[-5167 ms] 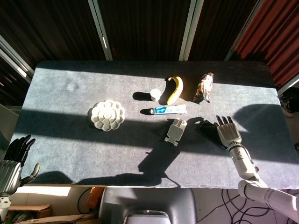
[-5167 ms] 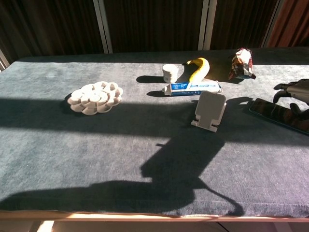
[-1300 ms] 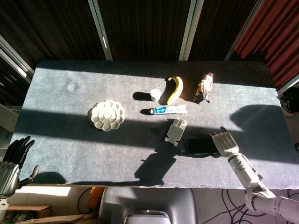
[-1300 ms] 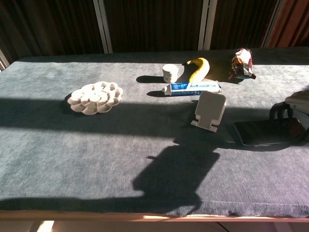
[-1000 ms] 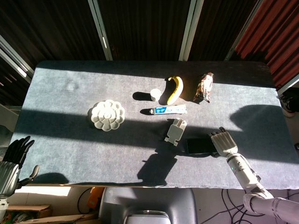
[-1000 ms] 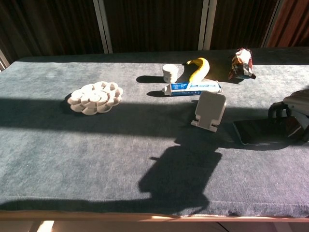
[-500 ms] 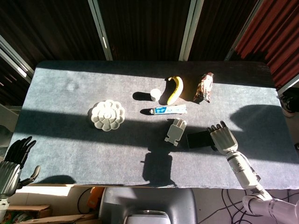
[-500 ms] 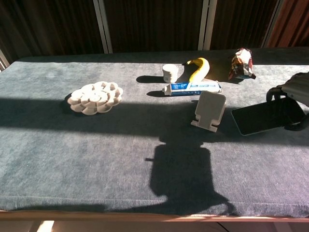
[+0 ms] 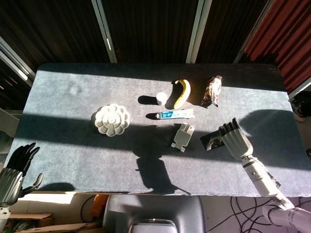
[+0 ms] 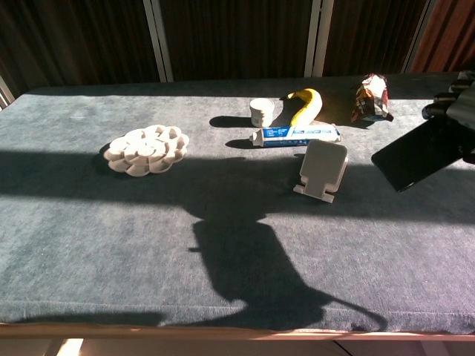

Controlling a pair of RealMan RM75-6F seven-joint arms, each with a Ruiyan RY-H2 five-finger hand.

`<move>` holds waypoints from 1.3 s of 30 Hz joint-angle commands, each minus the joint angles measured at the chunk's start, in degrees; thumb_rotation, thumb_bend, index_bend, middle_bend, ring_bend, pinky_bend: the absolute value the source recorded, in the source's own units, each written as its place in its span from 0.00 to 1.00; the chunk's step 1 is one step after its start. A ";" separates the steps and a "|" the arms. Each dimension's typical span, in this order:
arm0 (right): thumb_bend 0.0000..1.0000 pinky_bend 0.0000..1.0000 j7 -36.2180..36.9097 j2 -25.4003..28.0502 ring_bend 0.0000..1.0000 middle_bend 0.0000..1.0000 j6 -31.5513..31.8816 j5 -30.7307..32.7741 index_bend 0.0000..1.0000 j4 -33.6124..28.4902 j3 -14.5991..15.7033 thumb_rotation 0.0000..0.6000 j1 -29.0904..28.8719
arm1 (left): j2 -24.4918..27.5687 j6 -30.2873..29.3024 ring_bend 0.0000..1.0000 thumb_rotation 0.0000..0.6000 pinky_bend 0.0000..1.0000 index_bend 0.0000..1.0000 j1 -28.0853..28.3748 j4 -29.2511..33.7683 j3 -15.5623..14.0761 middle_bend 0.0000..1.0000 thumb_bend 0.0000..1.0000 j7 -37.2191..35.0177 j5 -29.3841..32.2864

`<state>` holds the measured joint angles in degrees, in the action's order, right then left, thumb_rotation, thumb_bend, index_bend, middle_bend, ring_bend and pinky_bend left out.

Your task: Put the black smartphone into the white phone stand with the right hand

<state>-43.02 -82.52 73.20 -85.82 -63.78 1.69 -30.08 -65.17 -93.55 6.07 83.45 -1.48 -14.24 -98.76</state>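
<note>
At the near left corner, off the table's edge, the left hand (image 9: 17,170) hangs with its dark fingers spread and nothing in them; only the head view shows it. The table (image 9: 73,150) is covered in a grey, felt-like cloth, crossed by hard bands of sun and shadow. On the right side the right hand (image 9: 233,140), pale and jointed, grips the black smartphone (image 10: 419,157) at its right end and holds it clear of the cloth, tilted with its left end lower. The chest view shows the phone as a flat, glossy dark slab with the hand's fingers (image 10: 445,96) curled over its upper edge at the frame's border; from above a broad part of the black smartphone's face shows beyond the knuckles. Just left of it, apart, stands the white phone stand (image 10: 321,170), a matte plastic plate leaning back on a small lipped foot. Well to the left sits a white flower-shaped palette (image 9: 112,119) with round wells. Farther back lies a blue-and-white toothpaste tube (image 9: 174,114), then a small white cup (image 9: 162,98), a curved yellow banana (image 9: 181,93) and a crinkled snack packet (image 9: 212,91).
</note>
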 commanded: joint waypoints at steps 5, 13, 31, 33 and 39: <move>0.35 0.35 -11.63 6.44 0.48 0.72 2.65 -8.91 1.00 -6.82 -1.07 1.00 -4.26 | -0.11 -0.11 0.00 1.00 0.00 0.00 0.09 -0.02 0.00 0.00 0.41 0.00 -0.05; 0.35 0.34 -20.12 8.49 0.48 0.72 -4.05 -9.37 1.00 -14.95 -4.18 1.00 -8.67 | 0.15 -0.39 0.00 1.00 0.00 0.00 0.08 -0.39 0.00 0.00 0.41 -1.02 0.03; 0.34 0.31 -41.71 9.53 0.48 0.72 -20.10 2.96 1.00 -24.66 -8.09 1.00 -14.40 | 0.97 -2.00 0.00 1.00 0.00 0.00 -0.45 -1.38 -0.12 0.00 0.41 -4.06 -0.10; 0.34 0.31 -43.16 8.53 0.48 0.72 -20.84 4.10 1.00 -24.41 -8.00 1.00 -14.96 | 0.95 -1.87 0.00 1.00 0.00 0.00 -0.38 -1.35 -0.12 0.00 0.41 -3.99 -0.11; 0.34 0.31 -44.65 5.66 0.48 0.72 -22.03 5.80 1.00 -23.22 -7.18 1.00 -16.28 | 0.95 -1.68 0.00 1.00 0.00 0.00 -0.31 -1.22 -0.26 0.00 0.41 -3.70 -0.27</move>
<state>-87.46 -76.55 51.37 -80.26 -87.24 -5.67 -46.11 -64.22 -95.22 5.77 82.23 -1.74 -17.93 -99.04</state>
